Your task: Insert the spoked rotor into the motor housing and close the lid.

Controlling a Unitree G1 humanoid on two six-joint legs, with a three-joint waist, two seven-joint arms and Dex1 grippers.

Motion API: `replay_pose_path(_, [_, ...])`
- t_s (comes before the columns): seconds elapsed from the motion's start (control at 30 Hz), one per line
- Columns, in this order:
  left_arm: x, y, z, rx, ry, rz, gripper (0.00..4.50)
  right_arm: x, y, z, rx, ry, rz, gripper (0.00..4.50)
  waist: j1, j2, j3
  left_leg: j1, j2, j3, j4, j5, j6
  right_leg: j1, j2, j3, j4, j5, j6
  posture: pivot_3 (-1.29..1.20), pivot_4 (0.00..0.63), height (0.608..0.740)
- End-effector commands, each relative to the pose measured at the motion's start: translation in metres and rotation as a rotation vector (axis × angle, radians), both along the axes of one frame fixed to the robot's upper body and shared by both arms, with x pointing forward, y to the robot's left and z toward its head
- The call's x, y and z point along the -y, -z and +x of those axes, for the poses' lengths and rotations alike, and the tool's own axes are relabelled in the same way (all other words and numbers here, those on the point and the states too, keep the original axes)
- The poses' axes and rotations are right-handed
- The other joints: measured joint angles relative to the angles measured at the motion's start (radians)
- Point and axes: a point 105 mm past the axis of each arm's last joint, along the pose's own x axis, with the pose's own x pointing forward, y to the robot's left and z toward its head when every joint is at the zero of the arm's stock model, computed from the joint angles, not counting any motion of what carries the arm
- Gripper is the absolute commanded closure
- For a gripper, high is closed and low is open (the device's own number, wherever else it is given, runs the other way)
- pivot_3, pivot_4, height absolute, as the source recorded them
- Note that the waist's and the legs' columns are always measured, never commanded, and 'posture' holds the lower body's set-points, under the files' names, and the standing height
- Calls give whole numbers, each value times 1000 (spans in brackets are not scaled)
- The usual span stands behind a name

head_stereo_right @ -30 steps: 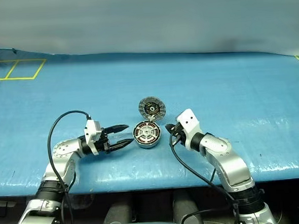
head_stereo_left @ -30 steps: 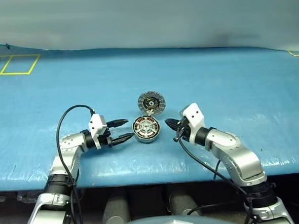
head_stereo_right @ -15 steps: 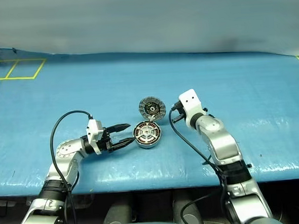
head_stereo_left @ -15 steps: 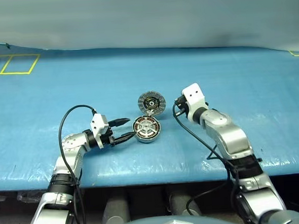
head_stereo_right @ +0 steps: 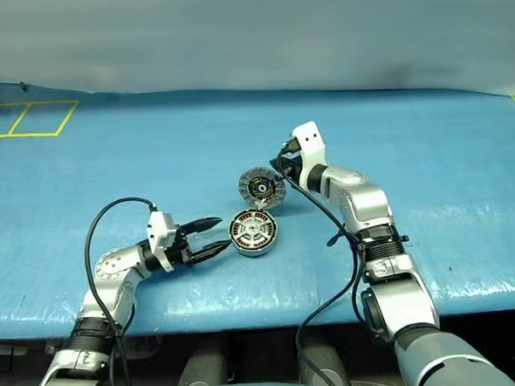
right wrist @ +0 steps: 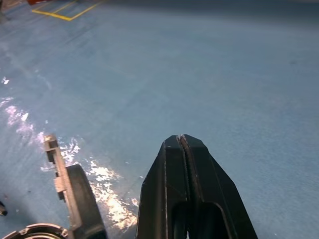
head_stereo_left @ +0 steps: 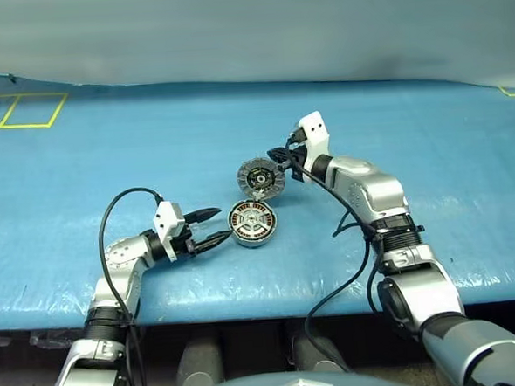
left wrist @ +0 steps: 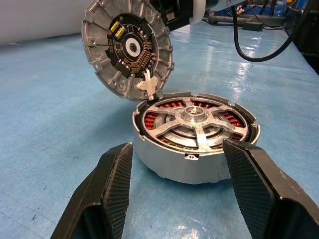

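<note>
Standing open, the lid (left wrist: 127, 48) hides part of the right gripper (head_stereo_left: 279, 156).

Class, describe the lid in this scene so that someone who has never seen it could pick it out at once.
Start at the blue table and find the short silver housing near its front edge, between the two arms. The lid stands tilted open just behind it, joined at the housing's rim. Unlike the housing with its copper windings and spoked rotor, the lid is a flat ribbed disc with a dark centre.

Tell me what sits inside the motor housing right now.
Inside the motor housing sits the spoked rotor, with copper windings showing between its spokes. Anything beneath the rotor is covered. The lid stands open, tilted up behind it.
</note>
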Motion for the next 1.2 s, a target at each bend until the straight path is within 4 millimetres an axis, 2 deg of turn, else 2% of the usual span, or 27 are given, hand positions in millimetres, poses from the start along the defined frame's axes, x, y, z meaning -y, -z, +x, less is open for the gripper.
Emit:
replay_pose_path(0.03, [-4,-10,3,53,-14,-2,1377,-11,-16,-5,15,-81,50,4453,0,0,0,0,0,0,0,0,0,0,0,0,0,0,0,0,150,740])
replay_pose_path(0.53, [-12,-17,4,47,-40,-30,1377,-28,-9,-60,9,-264,44,4453,0,0,0,0,0,0,0,0,0,-1,0,0,0,-1,2,0,150,740])
replay_pose_path(0.67, [-16,-18,4,39,-44,-22,1377,-33,3,-77,-1,-279,36,4453,0,0,0,0,0,0,0,0,0,-1,0,0,0,-5,1,0,150,740])
replay_pose_path(0.83, [-16,-18,3,33,-40,-16,1377,-37,16,-87,-35,-279,45,4453,0,0,0,0,0,0,0,0,0,0,0,0,0,-5,0,0,150,740])
replay_pose_path(1.2, [-13,-16,0,19,-35,-13,1377,-43,62,-105,-86,-300,-107,4453,-1,-1,0,3,0,0,0,0,0,2,0,0,0,-6,-1,0,150,740])
